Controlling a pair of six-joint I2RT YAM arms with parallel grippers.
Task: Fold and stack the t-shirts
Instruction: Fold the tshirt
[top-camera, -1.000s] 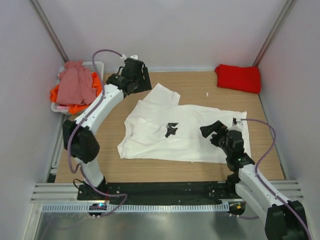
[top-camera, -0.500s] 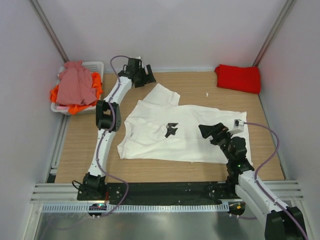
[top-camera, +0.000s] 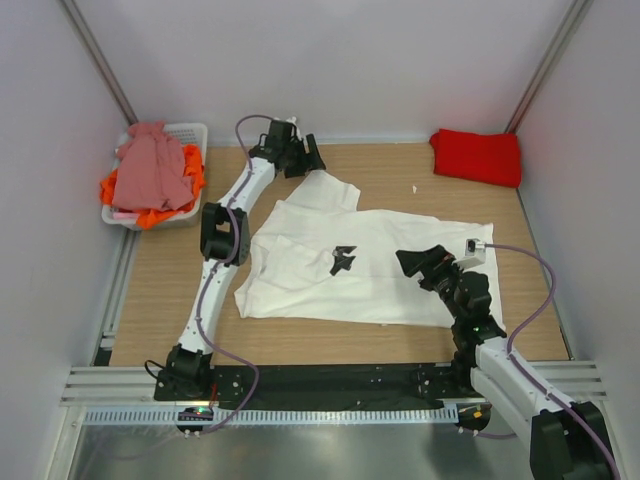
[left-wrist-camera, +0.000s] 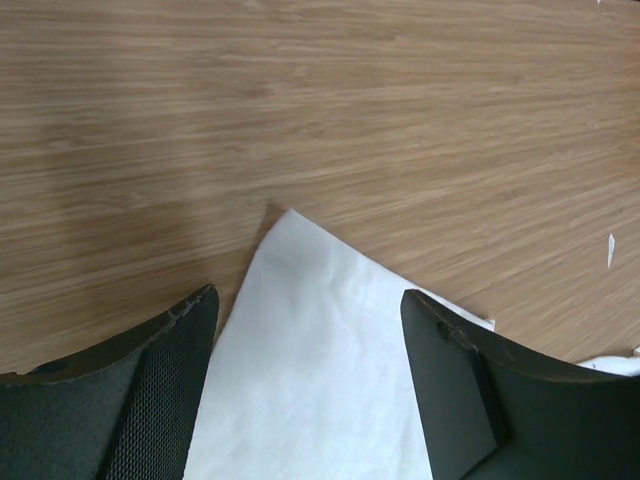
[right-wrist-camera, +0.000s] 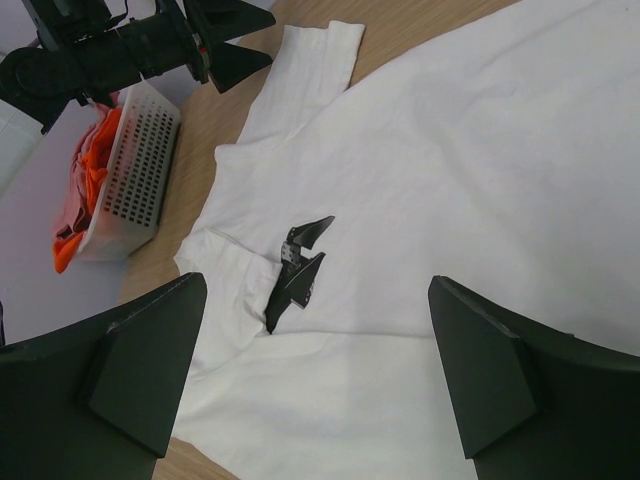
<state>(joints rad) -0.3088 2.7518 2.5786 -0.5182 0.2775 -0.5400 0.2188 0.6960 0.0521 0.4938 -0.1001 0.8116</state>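
Light-brown wood-grain table (left-wrist-camera: 300, 100): smooth, matt, finely streaked. Large white cloth t-shirt (right-wrist-camera: 450, 180): soft, matt, faintly creased (black chest print (right-wrist-camera: 297, 268) flat and dull). Folded bright red cloth t-shirt (top-camera: 477, 156): matt. Dusty pink cloth t-shirt (top-camera: 150, 165): soft, rumpled, matt. White slotted plastic basket (right-wrist-camera: 140, 170): hard, smooth. Black plastic fingers (left-wrist-camera: 455, 390) of the left end effector (left-wrist-camera: 308, 300): matt, one inner pad (left-wrist-camera: 160, 400) finely meshed and rough.

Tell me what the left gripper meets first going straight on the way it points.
Most likely the sleeve corner of the white t-shirt, lying between the fingers of the open left gripper; depth is unclear.
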